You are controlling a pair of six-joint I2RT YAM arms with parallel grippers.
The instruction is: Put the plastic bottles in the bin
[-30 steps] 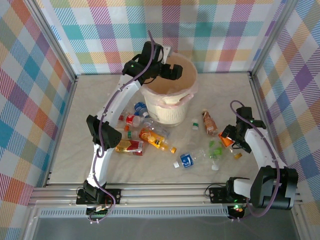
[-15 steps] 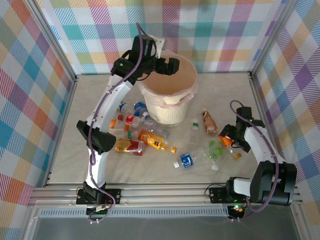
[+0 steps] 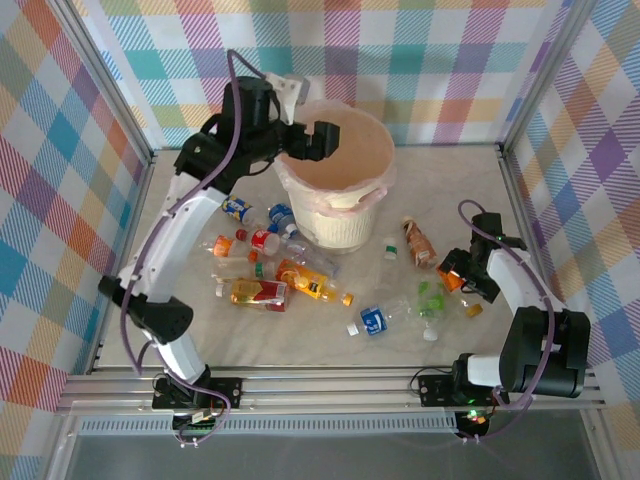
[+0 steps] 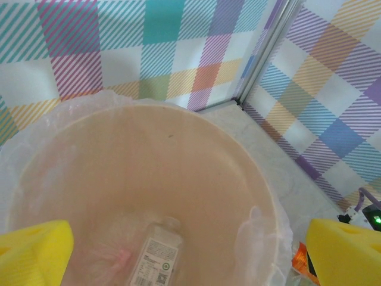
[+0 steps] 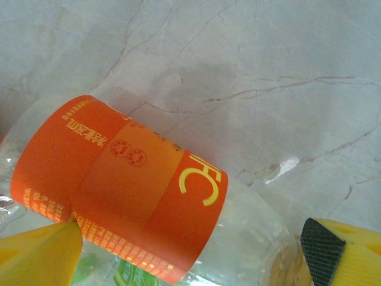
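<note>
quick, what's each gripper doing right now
left gripper: open, empty, above the bin
right gripper: open, straddling the orange-label bottle

A round cream-white plastic bin (image 3: 340,215), lined with a thin pinkish bag, stands upright with one clear white-labelled bottle (image 4: 156,259) lying at its bottom — the other plastic bottles (image 3: 260,292) lie scattered in front of it, among them a clear orange-labelled bottle (image 5: 119,185) on its side.
</note>
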